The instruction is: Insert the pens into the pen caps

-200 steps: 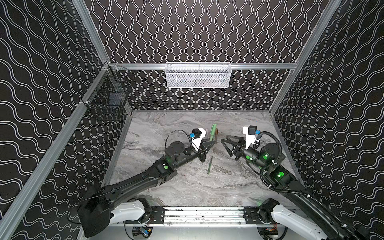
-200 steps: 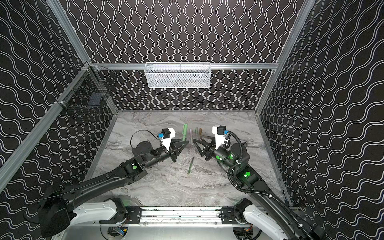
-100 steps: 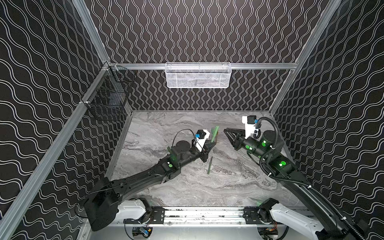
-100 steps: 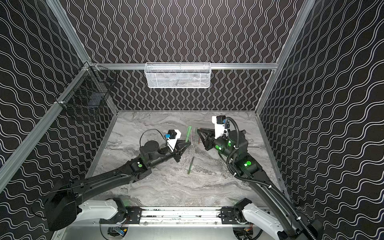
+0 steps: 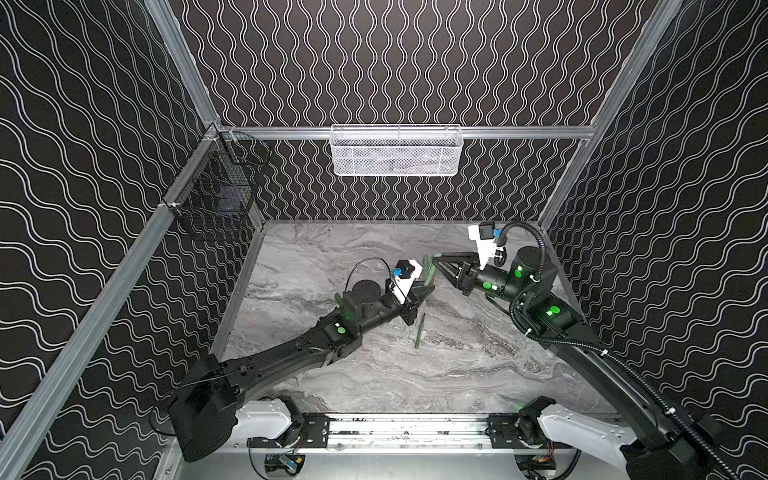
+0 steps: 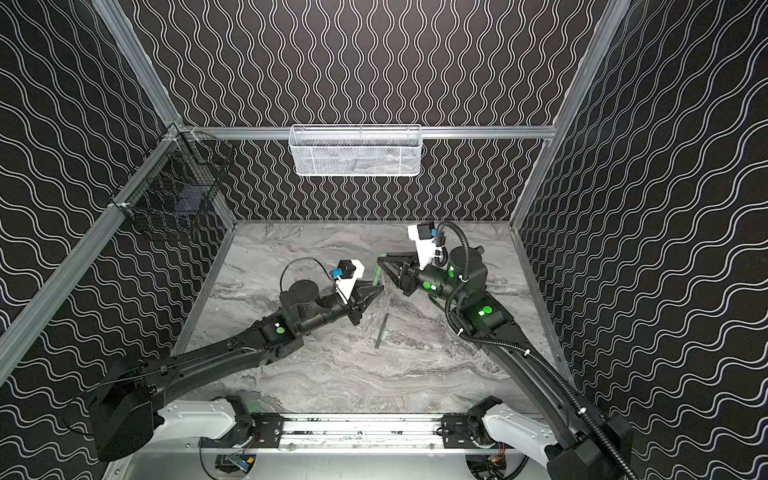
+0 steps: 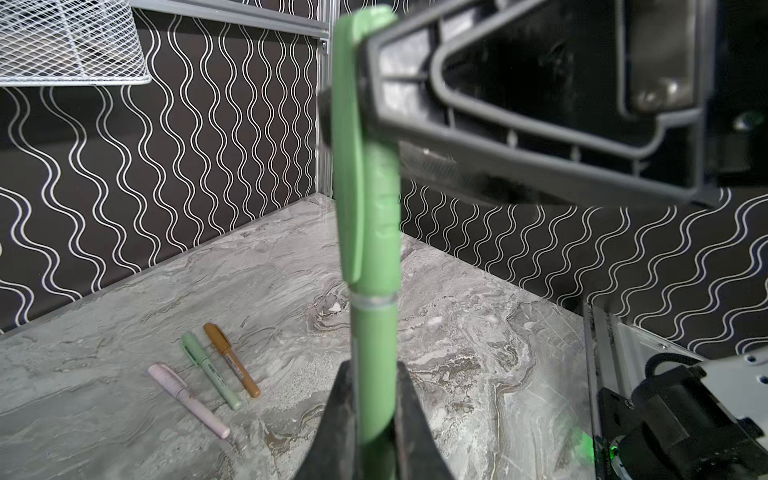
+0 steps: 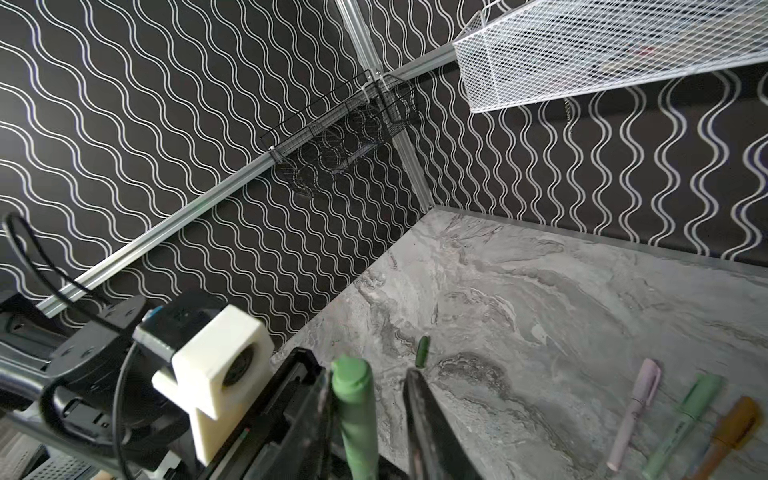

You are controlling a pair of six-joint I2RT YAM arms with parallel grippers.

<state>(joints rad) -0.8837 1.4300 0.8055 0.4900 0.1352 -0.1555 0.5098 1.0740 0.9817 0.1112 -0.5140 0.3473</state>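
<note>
Above mid-tabletop [image 7: 457,332]: green pen [image 7: 374,353], upright, barrel pinched by left hand [image 7: 374,368]. Its cap [image 7: 365,166] is on, right hand [image 8: 368,374] straddling it; whether it grips, we cannot tell. Lying capped: pink pen [image 7: 187,399], pale green pen [image 7: 210,370], orange-brown pen [image 7: 230,359]. Left, we judge: dark green pen [image 5: 419,330], apparently uncapped.

My marbled bench [image 5: 374,374] bears a lone dark green pen [image 5: 419,331], plus a pink pen [image 7: 189,401], pale green pen [image 7: 212,376] and orange-brown pen [image 7: 231,359] side by side.
</note>
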